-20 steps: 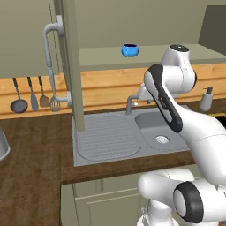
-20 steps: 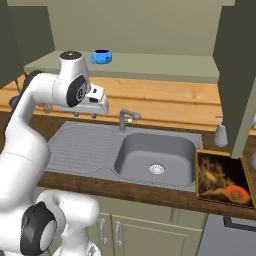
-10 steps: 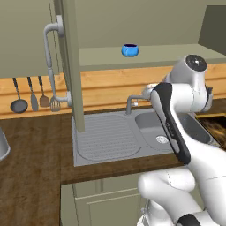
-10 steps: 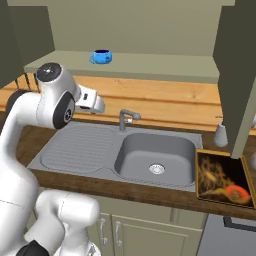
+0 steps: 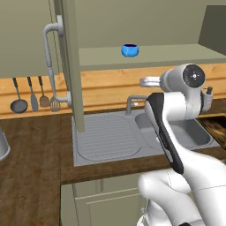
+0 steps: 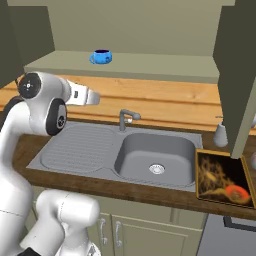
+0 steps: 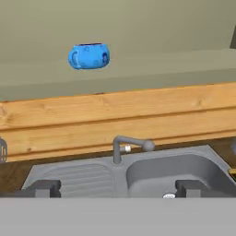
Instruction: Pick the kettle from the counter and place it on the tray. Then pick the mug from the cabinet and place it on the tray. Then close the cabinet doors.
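Observation:
The blue mug (image 5: 129, 50) (image 6: 101, 56) (image 7: 89, 56) stands on the shelf of the open olive cabinet (image 6: 150, 65). My gripper (image 7: 117, 189) (image 6: 95, 98) (image 5: 143, 81) hangs open and empty over the sink's drainer, below the shelf, facing the back wall; the mug lies up and left of it in the hand view. The patterned wooden tray (image 6: 216, 175) (image 5: 217, 126) lies on the dark wood counter (image 6: 150, 192) right of the sink. The cabinet doors stand open, one at the left (image 5: 70, 66), one at the right (image 6: 235, 75). The kettle is out of view.
A grey sink basin (image 6: 155, 155) (image 7: 179, 173) with a faucet (image 6: 127, 119) (image 7: 131, 145) sits under the gripper. A soap dispenser (image 6: 220, 134) stands behind the tray. Utensils (image 5: 33, 95) hang on the wooden backsplash at left. The left door's bar handle (image 5: 50, 62) juts out.
The arm's upper links have swung sideways while the hand rose a little over the drainer. The mug, tray and doors have not moved.

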You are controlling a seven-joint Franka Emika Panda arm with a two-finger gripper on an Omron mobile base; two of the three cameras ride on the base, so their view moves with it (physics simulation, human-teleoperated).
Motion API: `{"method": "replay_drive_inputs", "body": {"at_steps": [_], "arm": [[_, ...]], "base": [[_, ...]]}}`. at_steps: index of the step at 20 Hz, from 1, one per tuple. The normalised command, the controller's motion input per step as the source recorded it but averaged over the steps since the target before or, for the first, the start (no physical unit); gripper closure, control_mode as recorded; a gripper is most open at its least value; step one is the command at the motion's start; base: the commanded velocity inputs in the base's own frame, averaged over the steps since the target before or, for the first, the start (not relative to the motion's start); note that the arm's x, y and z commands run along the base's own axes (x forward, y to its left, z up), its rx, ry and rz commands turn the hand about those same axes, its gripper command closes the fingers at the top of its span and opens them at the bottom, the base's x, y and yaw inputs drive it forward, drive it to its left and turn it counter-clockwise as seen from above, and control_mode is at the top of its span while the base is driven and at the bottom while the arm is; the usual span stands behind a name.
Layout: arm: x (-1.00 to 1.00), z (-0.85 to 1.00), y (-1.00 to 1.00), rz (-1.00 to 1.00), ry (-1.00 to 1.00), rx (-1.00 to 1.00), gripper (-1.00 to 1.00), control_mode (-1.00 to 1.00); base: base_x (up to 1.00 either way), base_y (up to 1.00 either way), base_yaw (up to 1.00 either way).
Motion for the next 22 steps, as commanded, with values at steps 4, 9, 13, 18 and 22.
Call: {"method": "replay_drive_inputs", "body": {"at_steps": [4, 9, 13, 18, 22], "arm": [[0.29, 0.62, 0.05, -0.02, -0.21, -0.01, -1.0, -1.0], [0.22, 0.56, 0.0, 0.0, -0.18, 0.0, -1.0, -1.0], [0.13, 0.41, 0.06, -0.01, -0.03, -0.01, -1.0, -1.0], [0.12, 0.09, 0.12, -0.01, 0.0, -0.01, -1.0, -1.0], [0.11, 0.0, 0.07, -0.01, 0.0, 0.0, -1.0, -1.0]], "base": [[0.0, 0.0, 0.0], [0.0, 0.0, 0.0], [0.0, 0.0, 0.0], [0.0, 0.0, 0.0], [0.0, 0.0, 0.0]]}}
